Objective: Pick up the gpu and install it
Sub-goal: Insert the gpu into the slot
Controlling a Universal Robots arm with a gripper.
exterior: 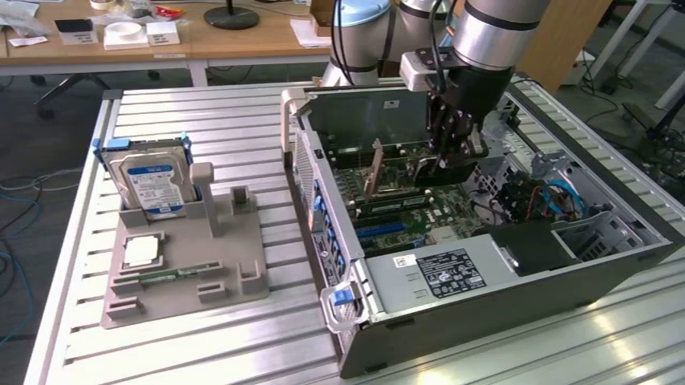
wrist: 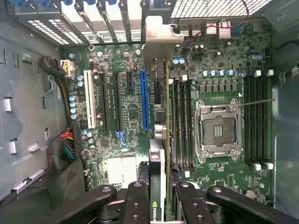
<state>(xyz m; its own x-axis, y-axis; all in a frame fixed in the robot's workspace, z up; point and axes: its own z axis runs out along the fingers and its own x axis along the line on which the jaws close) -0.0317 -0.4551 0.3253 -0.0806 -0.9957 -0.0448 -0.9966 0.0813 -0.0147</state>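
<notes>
The gpu (wrist: 160,154) shows edge-on in the wrist view, a thin green board with a black cooler and its silver end bracket (wrist: 159,42) toward the case's slot wall. My gripper (wrist: 161,203) is shut on it, with black fingers (wrist: 136,200) on either side. It hangs over the motherboard between the long blue slot (wrist: 145,100) and the memory slots; whether it touches the board I cannot tell. In the exterior view my gripper (exterior: 451,152) reaches down into the open computer case (exterior: 514,281), with the dark gpu (exterior: 441,172) below it.
The empty CPU socket (wrist: 217,128) lies beside the memory slots. Cables (wrist: 63,149) bunch at one side of the board. On the exterior view's left, a grey holder (exterior: 214,281) carries a hard drive (exterior: 156,184), a CPU chip (exterior: 141,250) and a memory stick (exterior: 172,274).
</notes>
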